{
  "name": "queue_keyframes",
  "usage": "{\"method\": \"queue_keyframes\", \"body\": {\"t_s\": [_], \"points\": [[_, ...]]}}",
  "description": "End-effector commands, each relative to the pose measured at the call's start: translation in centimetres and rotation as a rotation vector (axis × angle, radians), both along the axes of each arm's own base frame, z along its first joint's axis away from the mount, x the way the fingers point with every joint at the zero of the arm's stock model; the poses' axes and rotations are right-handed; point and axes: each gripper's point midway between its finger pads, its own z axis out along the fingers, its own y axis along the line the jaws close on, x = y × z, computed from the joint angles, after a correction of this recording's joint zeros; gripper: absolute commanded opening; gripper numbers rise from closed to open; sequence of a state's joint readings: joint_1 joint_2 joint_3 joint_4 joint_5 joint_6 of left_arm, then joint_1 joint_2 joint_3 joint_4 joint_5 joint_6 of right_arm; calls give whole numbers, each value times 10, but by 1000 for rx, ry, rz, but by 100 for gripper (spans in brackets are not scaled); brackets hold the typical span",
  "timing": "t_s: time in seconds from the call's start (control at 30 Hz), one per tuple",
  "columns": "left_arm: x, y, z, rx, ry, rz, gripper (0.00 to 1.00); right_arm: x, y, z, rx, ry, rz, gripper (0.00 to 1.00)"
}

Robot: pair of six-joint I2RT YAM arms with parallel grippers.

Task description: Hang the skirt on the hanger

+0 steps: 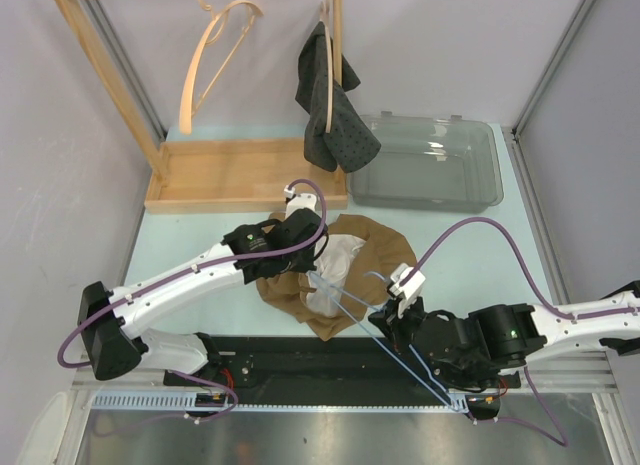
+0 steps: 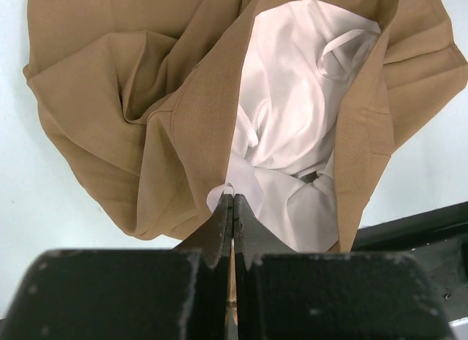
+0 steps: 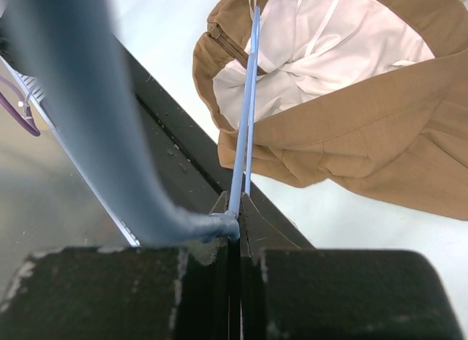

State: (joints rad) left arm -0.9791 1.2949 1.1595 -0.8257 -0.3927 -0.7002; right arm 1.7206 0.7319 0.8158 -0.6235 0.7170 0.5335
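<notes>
Left claw (image 2: 232, 202) was pinched together on the waist edge of the tan woven skirt (image 2: 146, 121), right where the tan cloth met the white lining (image 2: 292, 99). Right claw (image 3: 234, 208) was clamped on the thin light-blue hanger (image 3: 247, 99), whose slim bars ran from the fingers out to the skirt's open waist.

The skirt lay crumpled on the pale blue-green desk (image 1: 470, 245), between the two arms and just in front of the wooden clothes rack (image 1: 250, 175). Its lining showed through the opening.

The step in hand looked to be feeding the hanger into the waistband, and it seemed only partly done, since most of the garment was bunched flat on the desk.

To do it well, the left claw would have needed to keep its pinched edge clear of the desk, so that the waist still gaped instead of lying folded. The right claw would then have slid the hanger's end in low and level, under the tan layer and not merely between lining and shell.

A slow push mattered. The loose lining could have snagged on the bar tip, and a thin pinch of cloth could have slipped free if it was tugged sideways.
</notes>
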Motion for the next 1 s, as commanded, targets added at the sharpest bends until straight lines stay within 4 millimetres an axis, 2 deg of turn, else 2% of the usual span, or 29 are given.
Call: {"method": "queue_keyframes", "body": {"t_s": [0.0,0.3,0.63,0.97], "points": [[10,-4,15,-36,-42,38,0,-2,8,20,74,5,0,0],[14,-5,15,-31,-50,65,0,-7,16,22,89,12,21,0],[11,-6,16,-49,-42,57,0,14,23,23,67,-65,-96,0],[11,-3,14,-38,-38,69,0,25,5,28,71,-75,-165,0]]}}
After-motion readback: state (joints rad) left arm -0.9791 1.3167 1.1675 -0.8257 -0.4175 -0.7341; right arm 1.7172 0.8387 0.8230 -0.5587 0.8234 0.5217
